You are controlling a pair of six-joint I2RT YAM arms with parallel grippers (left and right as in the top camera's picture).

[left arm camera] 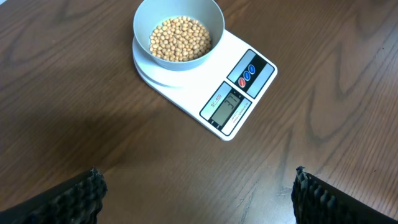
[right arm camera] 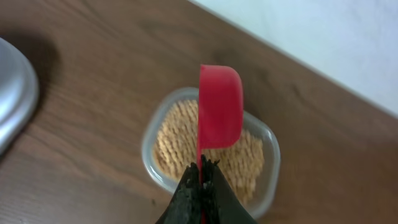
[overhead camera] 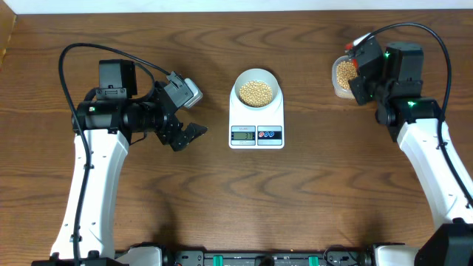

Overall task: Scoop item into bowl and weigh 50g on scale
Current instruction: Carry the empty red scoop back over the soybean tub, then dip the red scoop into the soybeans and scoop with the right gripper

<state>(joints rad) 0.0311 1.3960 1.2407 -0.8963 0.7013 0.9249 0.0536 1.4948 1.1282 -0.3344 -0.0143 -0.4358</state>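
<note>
Fingers (right arm camera: 185, 198) of the right gripper (right arm camera: 200, 171) are clamped on the handle of a red scoop (right arm camera: 219, 106). Its cup is just ahead of them, over the tub (right arm camera: 147, 142) of beans (right arm camera: 177, 140). Meanwhile the left gripper (left arm camera: 198, 194) hangs wide and empty. Ahead of it, well apart, the bowl (left arm camera: 144, 28) sits on the scale (left arm camera: 186, 93), already holding beans. Weighing looks partway done; topping up or trimming may be left. The left wrist and overhead views show the display (left arm camera: 225, 102), its digits hard to read. Only the right wrist view shows the scoop clearly.
</note>
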